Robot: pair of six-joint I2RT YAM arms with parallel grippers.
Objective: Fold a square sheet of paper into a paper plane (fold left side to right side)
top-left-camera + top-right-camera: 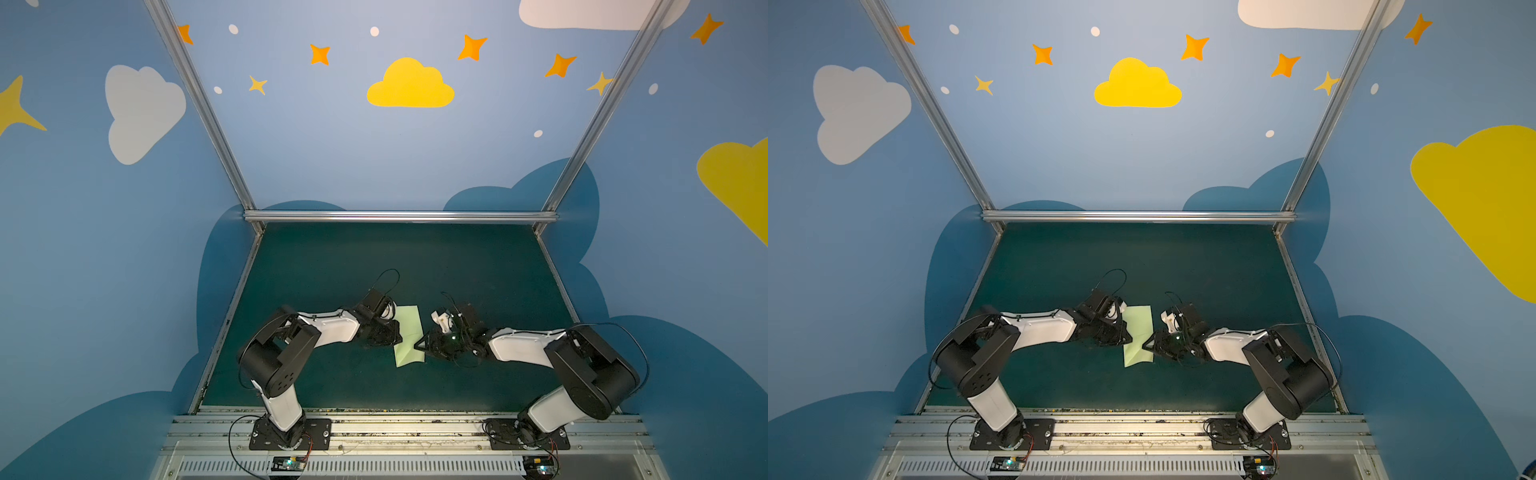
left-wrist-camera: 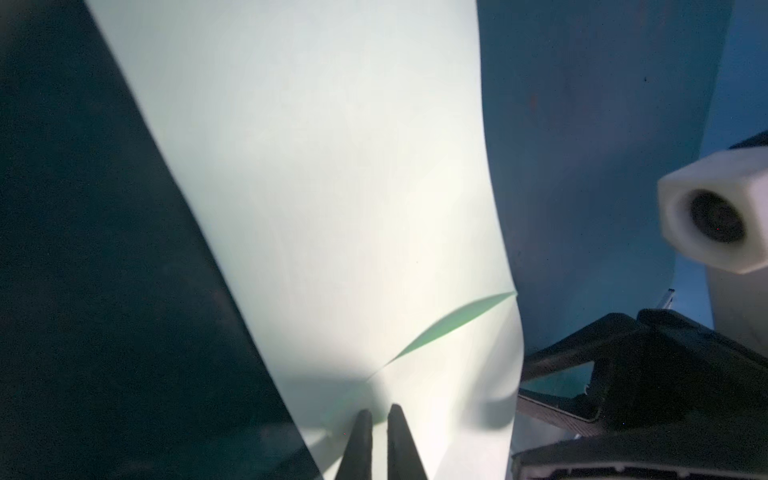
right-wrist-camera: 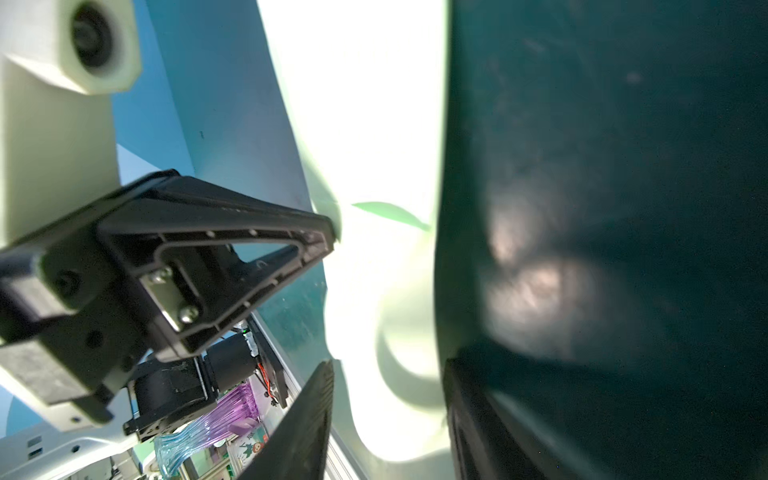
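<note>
Left pincer (image 2: 379,411) narrowed to a slit, tips at the left edge of the plane (image 1: 409,332), grip itself unclear, right pincer (image 3: 388,365) parted astride the right edge, paper partly bowed up, on the mat (image 1: 374,257) between the 2 arms.

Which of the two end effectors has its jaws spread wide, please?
The right end effector: its fingers stand well apart, with paper showing in the gap, whereas on the left end effector they are nearly together.
</note>
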